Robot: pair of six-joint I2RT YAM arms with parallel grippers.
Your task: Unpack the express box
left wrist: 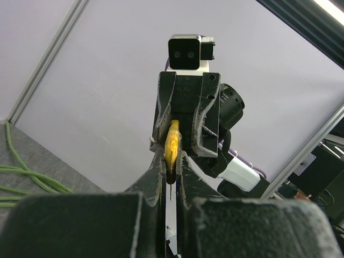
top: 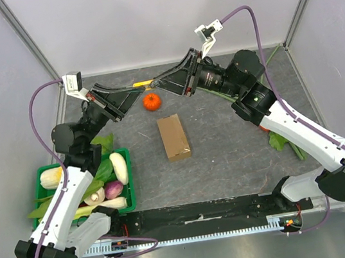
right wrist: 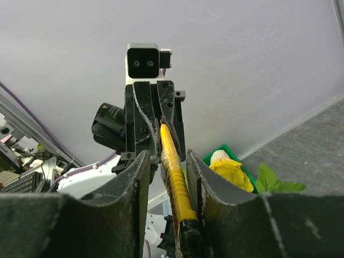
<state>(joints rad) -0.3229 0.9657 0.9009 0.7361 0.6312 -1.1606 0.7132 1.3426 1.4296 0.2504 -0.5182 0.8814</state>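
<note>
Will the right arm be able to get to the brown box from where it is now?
Probably yes. The box lies in the open, with nothing on it or against it. But the right gripper is up around a yellow tool, so it may be busy with that first.

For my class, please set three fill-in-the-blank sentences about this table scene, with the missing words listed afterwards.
1. The express box lies flat on the table with its lid ____.
2. The left gripper has its jaws shut on a slim tool coloured ____.
3. The vegetables sit in a ____ crate.
Missing words: closed; yellow; green.
</note>
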